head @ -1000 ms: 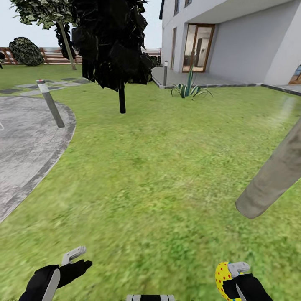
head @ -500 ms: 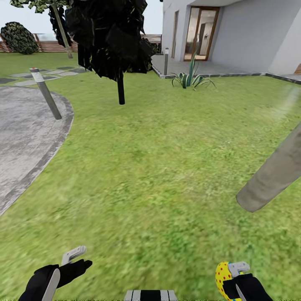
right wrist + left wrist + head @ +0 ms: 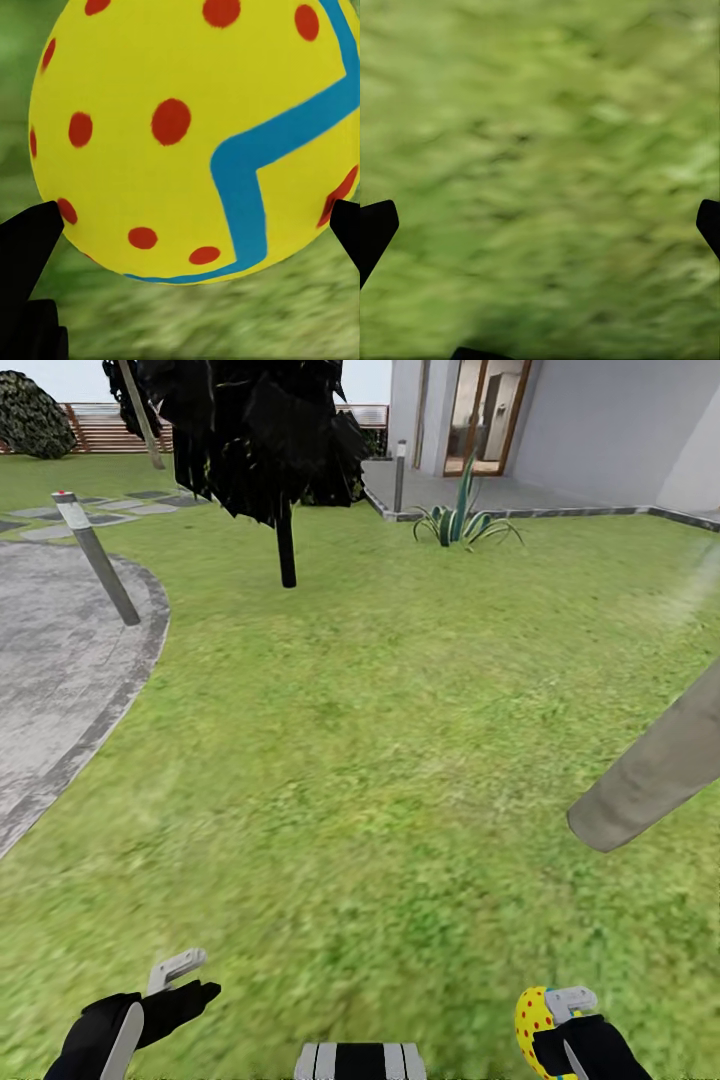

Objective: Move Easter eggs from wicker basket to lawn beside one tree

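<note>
The lawn (image 3: 380, 760) spreads ahead of you, and a slanted tree (image 3: 660, 770) trunk rises ahead of your right gripper (image 3: 560, 1015), to its outer side. That gripper's jaws pinch an Easter egg (image 3: 187, 135) between them. Your left gripper (image 3: 175, 975) hangs over bare grass, jaws spread apart.

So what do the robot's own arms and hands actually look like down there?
Both ends look alike in the head view: the left gripper and right gripper are matte black, glove-like blocks with a pale grey strip along each wrist. Each carries light grey, angular metal-looking fingers. From the wrist cameras, the fingers' tips show as plain black wedges. No cables or markings are visible.
</note>
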Robot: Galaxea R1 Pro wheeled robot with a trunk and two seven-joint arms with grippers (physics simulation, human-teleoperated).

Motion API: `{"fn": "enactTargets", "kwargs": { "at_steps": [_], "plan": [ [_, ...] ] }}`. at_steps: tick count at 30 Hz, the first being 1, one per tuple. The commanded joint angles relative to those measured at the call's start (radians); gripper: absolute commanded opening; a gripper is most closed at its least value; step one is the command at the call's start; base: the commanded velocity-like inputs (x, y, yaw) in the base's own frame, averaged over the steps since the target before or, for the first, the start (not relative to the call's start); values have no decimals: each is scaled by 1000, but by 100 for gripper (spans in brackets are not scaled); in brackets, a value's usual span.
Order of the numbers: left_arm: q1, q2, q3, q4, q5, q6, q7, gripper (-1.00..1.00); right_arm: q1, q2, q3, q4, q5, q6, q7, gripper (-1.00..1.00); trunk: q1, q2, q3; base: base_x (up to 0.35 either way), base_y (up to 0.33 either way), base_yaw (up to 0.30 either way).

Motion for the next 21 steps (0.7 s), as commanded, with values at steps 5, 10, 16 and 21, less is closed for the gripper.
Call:
{"fn": "enactTargets", "kwargs": {
  "at_steps": [5, 10, 16, 21],
  "plan": [
    [0, 0, 2, -1, -2, 5, -6, 100, 0, -1, 3, -1, 8, 6, 2, -100, 2, -2, -20, 0, 0, 0],
    [0, 0, 2, -1, -2, 5, -6, 100, 0, -1, 4, -1, 8, 6, 2, -100, 4, -3, -40, 0, 0, 0],
    [0, 0, 2, -1, -2, 5, -6, 100, 0, -1, 5, 0, 8, 6, 2, -100, 6, -4, -55, 0, 0, 0],
    [0, -2, 1, -1, -2, 5, -6, 100, 0, -1, 5, 0, 8, 6, 2, -100, 6, -4, -55, 0, 0, 0]
  ]
}}
